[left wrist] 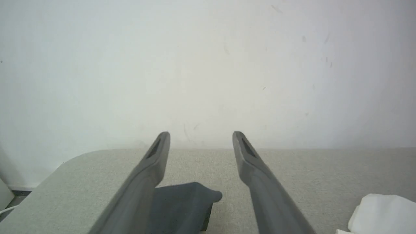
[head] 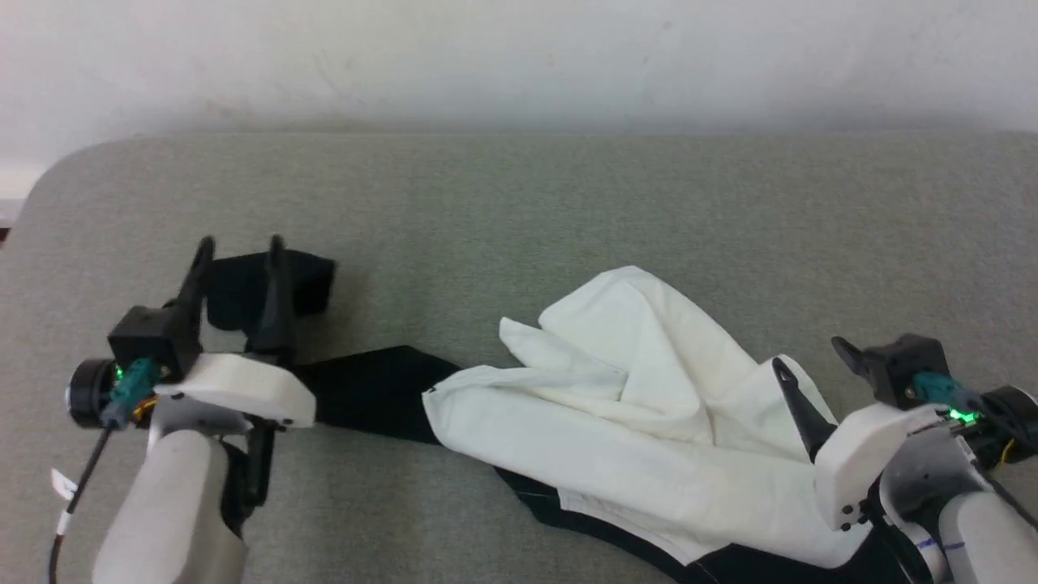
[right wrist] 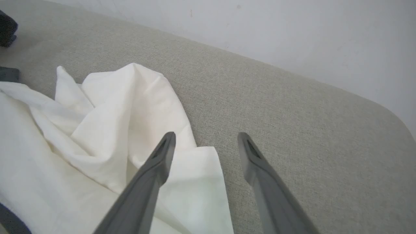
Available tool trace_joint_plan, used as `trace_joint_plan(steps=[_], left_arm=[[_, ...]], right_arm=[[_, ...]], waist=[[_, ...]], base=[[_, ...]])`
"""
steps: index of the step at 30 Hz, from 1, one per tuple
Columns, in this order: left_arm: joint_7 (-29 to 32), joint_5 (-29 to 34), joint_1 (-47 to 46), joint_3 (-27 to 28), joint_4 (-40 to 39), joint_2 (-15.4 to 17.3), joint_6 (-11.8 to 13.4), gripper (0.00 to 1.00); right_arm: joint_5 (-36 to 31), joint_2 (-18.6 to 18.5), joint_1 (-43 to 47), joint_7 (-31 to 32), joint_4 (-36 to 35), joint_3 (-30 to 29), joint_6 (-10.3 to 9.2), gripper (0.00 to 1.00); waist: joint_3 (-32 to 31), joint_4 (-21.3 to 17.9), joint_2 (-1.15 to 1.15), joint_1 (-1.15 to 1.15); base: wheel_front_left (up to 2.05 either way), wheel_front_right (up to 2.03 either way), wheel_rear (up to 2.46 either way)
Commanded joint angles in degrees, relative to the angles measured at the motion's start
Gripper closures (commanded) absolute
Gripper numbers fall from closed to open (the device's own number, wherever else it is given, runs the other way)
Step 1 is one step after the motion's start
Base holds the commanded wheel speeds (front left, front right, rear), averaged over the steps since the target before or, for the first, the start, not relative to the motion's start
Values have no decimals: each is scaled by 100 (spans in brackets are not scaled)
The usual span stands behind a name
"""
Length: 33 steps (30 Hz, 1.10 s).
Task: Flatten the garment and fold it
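Here, the garment point(head: 616, 405) lies crumpled on the grey counter point(head: 519, 203), which stands against a white wall point(head: 519, 57). Its white body is bunched in loose folds from the counter's middle to the near edge on the right. One black sleeve point(head: 312, 280) stretches away toward the left edge, with more black cloth trailing along the near edge under the white. The left tool point(head: 240, 247) hangs over that sleeve with its two dark fingers spread wide and nothing pinched between them. In the left wrist view the sleeve end point(left wrist: 182, 208) lies flat on the counter below the gap of the left tool point(left wrist: 201, 136). The right tool point(head: 809, 355) is also wide open and grips nothing. In the right wrist view its one finger point(right wrist: 152, 175) is over a white fold of the garment point(right wrist: 113, 130) and the other over bare counter, toward the right edge.
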Motion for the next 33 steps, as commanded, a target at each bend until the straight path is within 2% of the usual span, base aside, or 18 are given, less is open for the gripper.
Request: trace_joint_plan(steps=[1, 6, 10, 16, 22, 23, 24, 29, 33], left_arm=[[-26, 138, 184, -19, -207, -71, -52, 0], [-28, 445, 747, -124, -1037, -298, -249, 0], [-28, 560, 1078, -215, -1450, -486, -342, 0], [-29, 702, 1414, -354, -1799, -892, -381, 0], [-29, 755, 1552, -362, -1704, -1194, -509, 0], [-29, 771, 1562, -350, -1688, -1221, -534, 0], [-29, 785, 1573, -335, -1673, -1244, -558, 0], [-29, 866, 1592, -219, -1632, -1311, -676, 0], [-29, 947, 1552, -186, -1676, -1370, -757, 0]], right_arm=[[144, -108, -157, 176, 29, 88, -12, 0], [718, -658, -606, 1222, 247, 602, -12, 0], [1076, -961, -1033, 1803, 617, 917, -12, 0], [1250, -1204, -1558, 2010, 1662, 985, -12, 0], [1570, -1370, -1720, 2071, 2501, 1276, -12, 0], [1559, -1451, -1726, 2088, 2573, 1385, -12, 65], [1566, -1524, -1734, 2074, 2626, 1472, -12, 100], [1439, -1901, -2081, 1620, 2741, 1457, -12, 100], [856, -2246, -2755, 999, 2853, 1129, -12, 100]], waist=[[-194, 295, 0, 0], [-213, 732, 0, 0], [-75, 1098, 0, 0], [182, 1649, 0, 0], [332, 2004, 0, 0], [336, 2038, 0, 0], [334, 2066, 0, 0], [308, 2130, 0, 0], [380, 2147, 0, 0]], base=[[0, 0, 0], [0, 0, 0], [0, 0, 0], [0, 0, 0], [0, 0, 0], [0, 0, 0], [0, 0, 0], [0, 0, 0], [0, 0, 0]])
